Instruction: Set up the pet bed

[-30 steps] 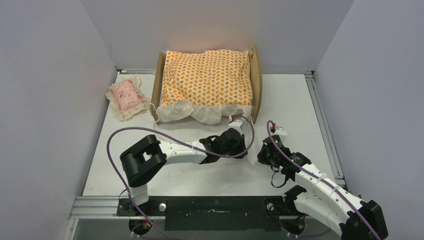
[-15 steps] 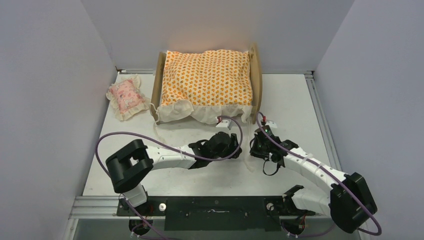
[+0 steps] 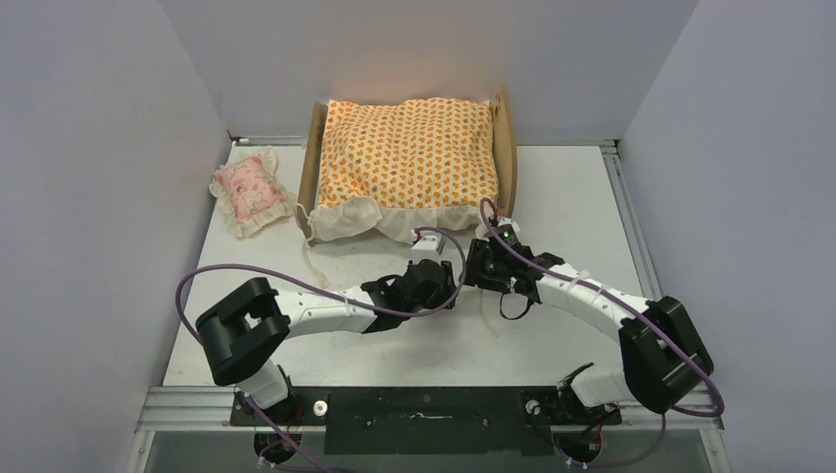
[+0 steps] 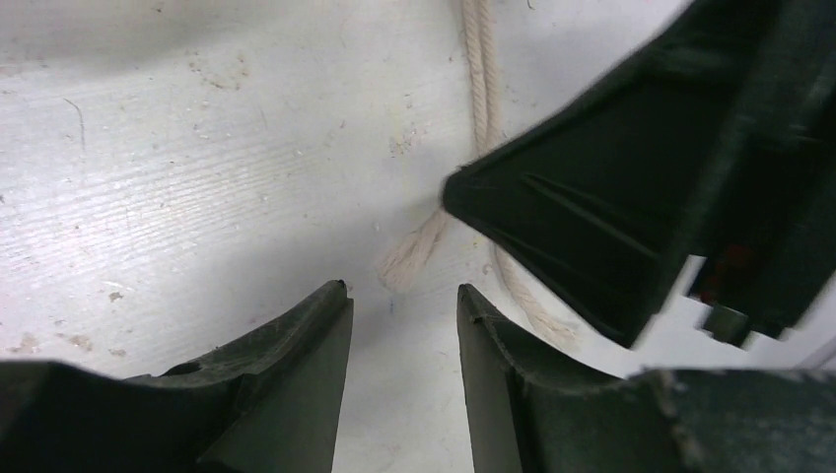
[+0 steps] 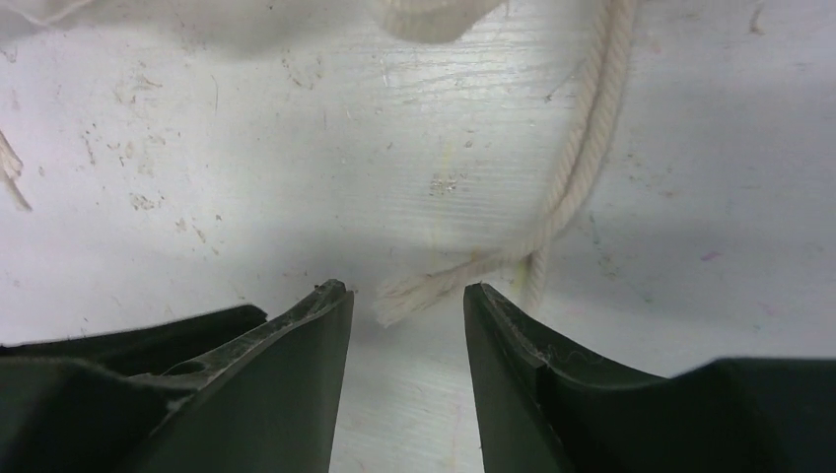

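pet bed: 1 | cushion: 1 | pillow: 1 | jaws: 2 pairs, both released, gripping nothing

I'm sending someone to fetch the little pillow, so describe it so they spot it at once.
Find the pet bed at the back of the table, filled by a big orange-patterned cushion. The pillow lies on the table just left of it. It is far smaller, pink, with a cream frill.
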`<state>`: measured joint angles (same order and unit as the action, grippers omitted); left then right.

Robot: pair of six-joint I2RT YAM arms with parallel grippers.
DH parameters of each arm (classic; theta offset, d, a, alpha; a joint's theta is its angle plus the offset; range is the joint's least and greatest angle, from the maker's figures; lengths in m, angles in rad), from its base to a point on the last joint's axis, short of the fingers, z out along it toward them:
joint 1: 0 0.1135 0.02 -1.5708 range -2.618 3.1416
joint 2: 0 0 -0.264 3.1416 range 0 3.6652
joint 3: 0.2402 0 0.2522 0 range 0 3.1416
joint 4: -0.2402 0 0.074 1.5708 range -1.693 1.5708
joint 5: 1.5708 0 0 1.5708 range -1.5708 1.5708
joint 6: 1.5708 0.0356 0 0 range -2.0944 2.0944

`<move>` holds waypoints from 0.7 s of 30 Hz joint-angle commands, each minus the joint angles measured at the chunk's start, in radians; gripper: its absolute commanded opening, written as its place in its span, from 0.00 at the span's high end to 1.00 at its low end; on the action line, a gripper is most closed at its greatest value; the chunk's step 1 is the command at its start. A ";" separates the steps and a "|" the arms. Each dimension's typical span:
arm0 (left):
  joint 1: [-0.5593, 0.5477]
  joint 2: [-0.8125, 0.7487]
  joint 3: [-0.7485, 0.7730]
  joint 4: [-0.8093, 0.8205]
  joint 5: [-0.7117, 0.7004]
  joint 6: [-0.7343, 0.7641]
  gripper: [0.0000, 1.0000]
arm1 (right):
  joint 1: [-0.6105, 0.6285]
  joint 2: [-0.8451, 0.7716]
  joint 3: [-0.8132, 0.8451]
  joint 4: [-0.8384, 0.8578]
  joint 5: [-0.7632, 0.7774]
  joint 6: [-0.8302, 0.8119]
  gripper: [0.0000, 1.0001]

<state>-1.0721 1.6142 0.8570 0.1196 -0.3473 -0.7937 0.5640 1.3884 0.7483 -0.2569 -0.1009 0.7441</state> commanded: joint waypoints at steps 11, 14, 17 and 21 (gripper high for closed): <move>0.076 0.087 0.180 0.023 0.035 0.086 0.58 | 0.035 -0.397 -0.255 -0.218 0.116 -0.039 0.50; 0.085 0.123 0.229 0.027 0.050 0.109 0.58 | 0.051 -0.416 -0.280 -0.213 0.109 -0.027 0.48; 0.094 0.165 0.270 0.029 0.059 0.124 0.58 | 0.058 -0.402 -0.295 -0.201 0.126 -0.020 0.48; 0.109 0.210 0.310 0.044 0.067 0.126 0.55 | 0.070 -0.355 -0.319 -0.149 0.109 -0.015 0.50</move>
<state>-0.9783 1.7847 1.1042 0.1184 -0.3031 -0.6941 0.6174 0.9974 0.4473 -0.4675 -0.0074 0.7086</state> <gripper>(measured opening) 0.438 0.507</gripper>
